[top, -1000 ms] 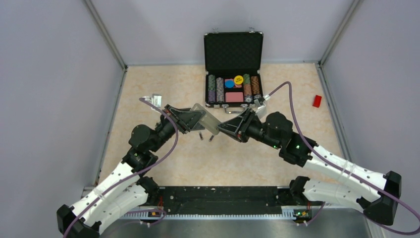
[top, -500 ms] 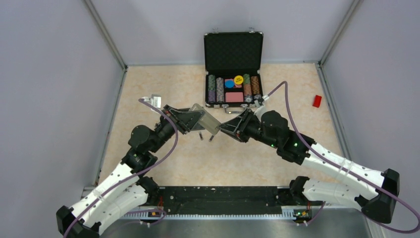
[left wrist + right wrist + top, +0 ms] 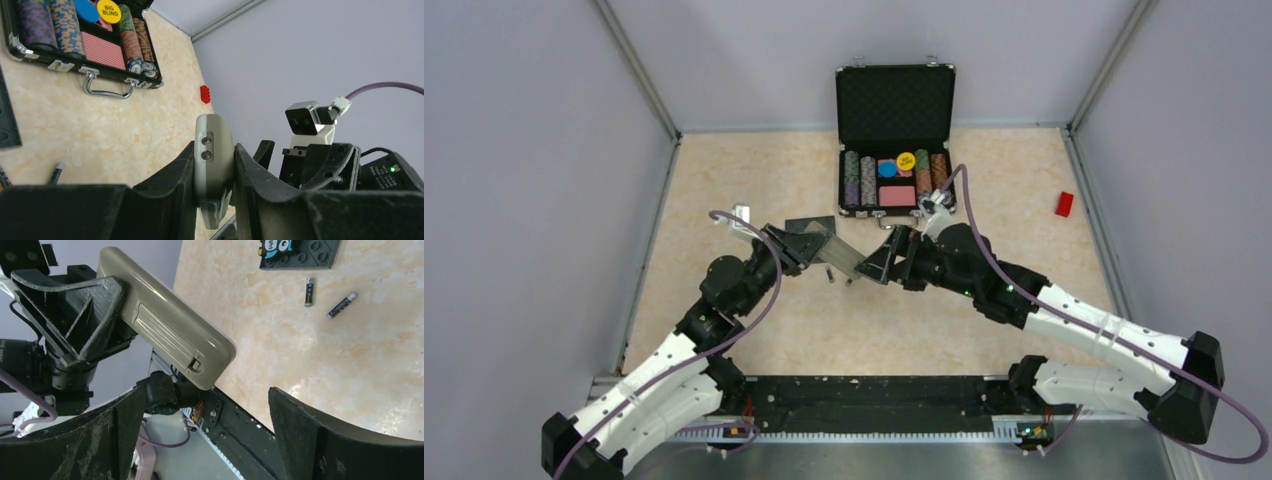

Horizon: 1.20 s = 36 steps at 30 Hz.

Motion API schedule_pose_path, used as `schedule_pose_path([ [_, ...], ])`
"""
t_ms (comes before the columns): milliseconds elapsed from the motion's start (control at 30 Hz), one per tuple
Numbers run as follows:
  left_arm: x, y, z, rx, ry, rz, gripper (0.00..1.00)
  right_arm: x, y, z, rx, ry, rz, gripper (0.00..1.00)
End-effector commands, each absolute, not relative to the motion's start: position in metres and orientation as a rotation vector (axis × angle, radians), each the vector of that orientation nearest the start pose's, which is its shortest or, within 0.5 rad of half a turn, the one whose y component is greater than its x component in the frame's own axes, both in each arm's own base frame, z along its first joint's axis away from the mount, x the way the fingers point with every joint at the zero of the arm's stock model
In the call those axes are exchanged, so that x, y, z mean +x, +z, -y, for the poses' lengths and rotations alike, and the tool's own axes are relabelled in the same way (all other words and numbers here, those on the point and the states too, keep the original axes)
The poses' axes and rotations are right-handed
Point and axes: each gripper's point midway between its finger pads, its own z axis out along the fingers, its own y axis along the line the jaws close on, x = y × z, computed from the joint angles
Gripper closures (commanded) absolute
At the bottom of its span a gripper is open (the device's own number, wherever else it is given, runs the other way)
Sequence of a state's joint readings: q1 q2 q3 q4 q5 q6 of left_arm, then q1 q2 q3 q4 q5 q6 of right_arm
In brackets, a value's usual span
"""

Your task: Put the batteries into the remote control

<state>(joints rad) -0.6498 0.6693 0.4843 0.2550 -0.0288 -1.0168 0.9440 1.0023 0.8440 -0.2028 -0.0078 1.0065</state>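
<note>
My left gripper (image 3: 214, 167) is shut on the remote control (image 3: 214, 150), holding it above the table. The right wrist view shows its grey back (image 3: 165, 330) with the battery cover closed. From above, the remote (image 3: 844, 256) slants down to the right between the two grippers. My right gripper (image 3: 205, 430) is open, its fingers wide apart just under the remote's free end and touching nothing. It also shows from above (image 3: 876, 263). The two batteries (image 3: 310, 291) (image 3: 342, 305) lie loose on the table below the remote, also visible in the top view (image 3: 829, 273) (image 3: 849, 279).
An open black case (image 3: 895, 105) of poker chips stands at the back centre. A black square pad (image 3: 809, 225) lies on the table behind the left gripper. A small red brick (image 3: 1064, 204) sits at the far right. Grey walls enclose the table.
My right gripper has opened wide and moved down at the remote's free end. The left arm has moved down with the remote, uncovering the black pad.
</note>
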Motion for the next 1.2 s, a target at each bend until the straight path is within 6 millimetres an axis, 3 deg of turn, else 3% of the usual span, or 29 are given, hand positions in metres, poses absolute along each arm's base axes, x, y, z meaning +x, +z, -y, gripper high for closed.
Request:
schedule_pose_path([
  [0,0.23,0.32,0.209,-0.456,-1.405,-1.539,1.0,0.179,0.269,-0.328,-0.07,1.335,-2.08,0.09],
  [67,0.226,0.327,0.207,-0.521,-1.501,-1.489,1.0,0.177,0.274,-0.336,0.0,1.463,-2.026,0.09],
  [167,0.221,0.332,0.206,-0.598,-1.624,-1.422,1.0,0.177,0.297,-0.341,0.102,1.652,-1.883,0.09],
  [267,0.218,0.333,0.204,-0.636,-1.672,-1.406,1.0,0.18,0.311,-0.346,0.107,1.691,-1.839,0.11],
  [500,0.214,0.331,0.204,-0.657,-1.695,-1.421,1.0,0.182,0.326,-0.355,0.128,1.795,-1.772,0.31],
  [600,0.213,0.333,0.203,-0.653,-1.704,-1.414,1.0,0.179,0.328,-0.358,0.125,1.825,-1.777,0.47],
  [700,0.211,0.335,0.205,-0.639,-1.707,-1.422,0.88,0.176,0.329,-0.359,0.121,1.856,-1.777,0.73],
  [833,0.205,0.336,0.207,-0.567,-1.676,-1.451,0.59,0.17,0.327,-0.36,0.055,1.832,-1.809,0.92],
  [1033,0.19,0.319,0.201,-0.45,-1.544,-1.57,0.34,0.163,0.321,-0.332,-0.041,1.748,-1.86,0.97],
  [1167,0.17,0.321,0.204,-0.325,-1.569,-1.594,0.31,0.152,0.319,-0.315,-0.101,1.761,-1.905,0.97],
])
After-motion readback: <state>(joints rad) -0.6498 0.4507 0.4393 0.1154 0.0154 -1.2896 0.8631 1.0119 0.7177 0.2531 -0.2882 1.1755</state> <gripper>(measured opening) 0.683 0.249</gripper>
